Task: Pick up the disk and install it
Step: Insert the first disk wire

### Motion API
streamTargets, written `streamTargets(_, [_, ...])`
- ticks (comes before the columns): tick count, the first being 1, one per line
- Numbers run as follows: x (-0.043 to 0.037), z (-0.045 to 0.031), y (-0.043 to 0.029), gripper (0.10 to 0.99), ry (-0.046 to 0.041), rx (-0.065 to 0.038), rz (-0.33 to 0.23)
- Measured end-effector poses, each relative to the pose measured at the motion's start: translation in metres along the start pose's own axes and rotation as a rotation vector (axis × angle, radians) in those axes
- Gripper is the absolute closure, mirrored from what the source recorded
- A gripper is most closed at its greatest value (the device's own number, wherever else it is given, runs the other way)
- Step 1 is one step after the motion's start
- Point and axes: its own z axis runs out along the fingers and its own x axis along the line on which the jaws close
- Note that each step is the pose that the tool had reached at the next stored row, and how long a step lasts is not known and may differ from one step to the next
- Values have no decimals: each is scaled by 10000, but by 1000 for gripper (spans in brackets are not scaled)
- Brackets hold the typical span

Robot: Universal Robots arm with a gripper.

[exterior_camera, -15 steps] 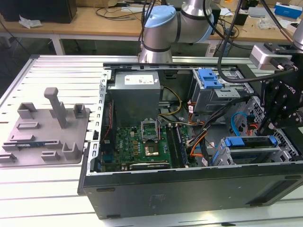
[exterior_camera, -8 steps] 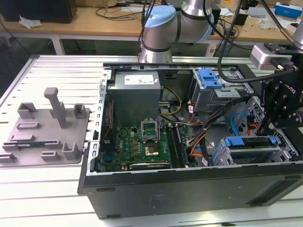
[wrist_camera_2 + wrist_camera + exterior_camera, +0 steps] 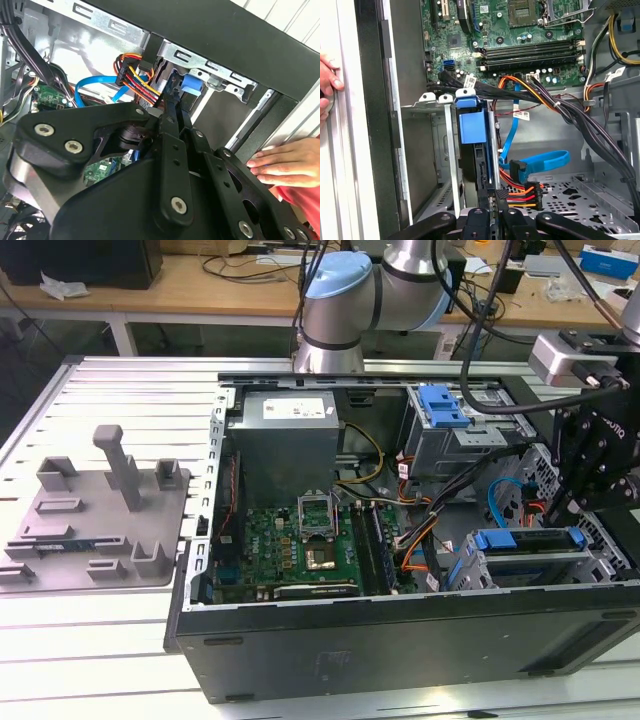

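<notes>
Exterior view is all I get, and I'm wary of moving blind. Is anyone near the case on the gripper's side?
Observer: Yes. In both wrist views a person's hand rests at the outer side of the case.
Operator: How does the disk sit?
Observer: In the first wrist view the disk stands on edge beside a metal wall, with the gripper right at its near end.
Operator: Any cables close?
Observer: A red, yellow and orange power cable and a blue flat cable lie just beside the gripper.
</notes>
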Motion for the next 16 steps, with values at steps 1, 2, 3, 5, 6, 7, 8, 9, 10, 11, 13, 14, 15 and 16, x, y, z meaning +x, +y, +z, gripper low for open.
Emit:
streamTargets(1, [3, 0, -1, 922, 0, 0, 3])
streamTargets(2, [9, 1, -2, 922, 0, -1, 3])
streamTargets(3, [15, 1, -2, 922, 0, -1, 4])
streamTargets(5, [22, 2, 1, 922, 0, -1, 5])
streamTargets(6, [24, 3, 9, 922, -1, -1, 6])
streamTargets(7, [25, 2, 14, 922, -1, 0, 6])
streamTargets(8, [26, 2, 17, 922, 0, 0, 6])
streamTargets(9, [27, 2, 16, 922, 1, 1, 4])
streamTargets(10, [28, 2, 16, 922, 1, 0, 4])
streamTargets(11, [28, 2, 17, 922, 0, 0, 5])
streamTargets(13, [31, 2, 17, 922, 1, 0, 6])
streamTargets(14, [31, 3, 17, 922, 0, 0, 6])
streamTargets(15, [31, 3, 17, 922, -1, 0, 6])
streamTargets(16, [31, 3, 17, 922, 0, 0, 6])
